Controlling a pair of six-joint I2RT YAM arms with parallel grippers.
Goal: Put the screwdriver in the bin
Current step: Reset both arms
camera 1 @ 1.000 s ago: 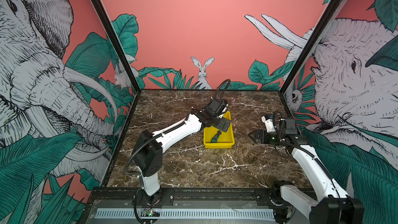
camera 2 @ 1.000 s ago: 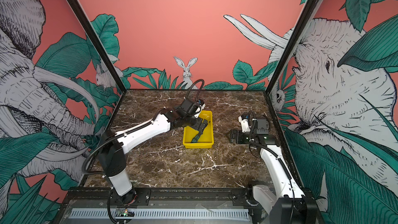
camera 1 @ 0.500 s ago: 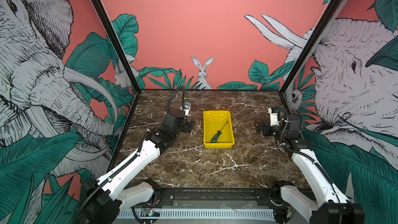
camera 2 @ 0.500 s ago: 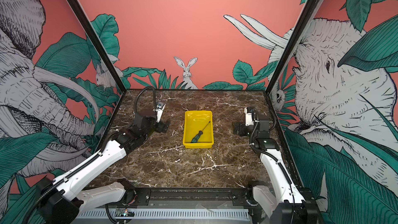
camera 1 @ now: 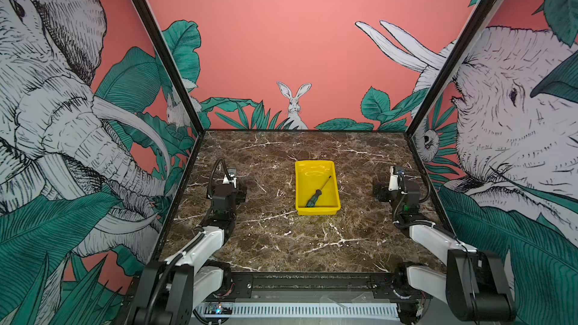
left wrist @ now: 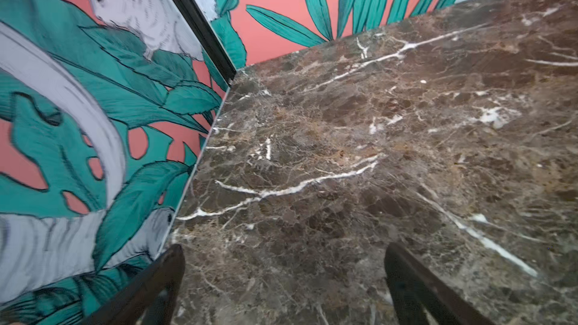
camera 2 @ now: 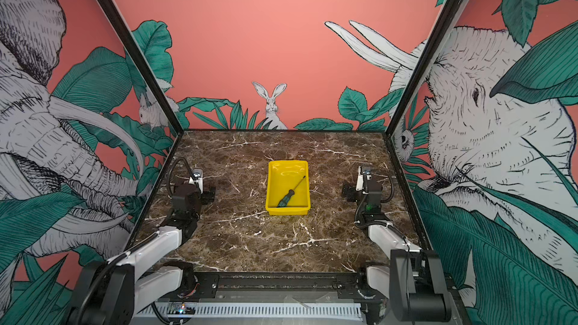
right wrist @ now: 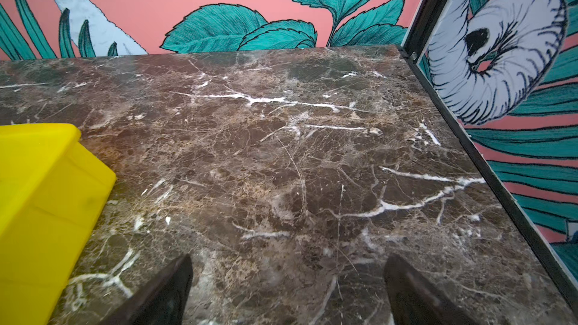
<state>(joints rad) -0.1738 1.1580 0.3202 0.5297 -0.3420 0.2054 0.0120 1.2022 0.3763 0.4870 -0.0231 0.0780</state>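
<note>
well, screwdriver (camera 1: 315,196) lies diagonally inside the yellow bin (camera 1: 317,212), left gripper (left wrist: 283,251) and right gripper (right wrist: 287,261) both spread wide and empty, well apart either side of the bin; only risk i'd guess is an arm swinging in and knocking it.

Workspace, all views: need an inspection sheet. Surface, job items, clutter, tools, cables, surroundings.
Surface: brown marble tabletop, white veins, no spills seen.
Job's things: screwdriver lies diagonally inside the yellow bin, handle toward the near wall.
Clutter: nothing seen.
Tools: left tool open, empty, left of the bin; right tool open, empty, right of it; both apart from it.
Cables: left arm's cable loops above the wrist; right arm's cable loops at its wrist; neither near the bin.
Surroundings: jungle mural walls, rabbit on the back one.
</note>
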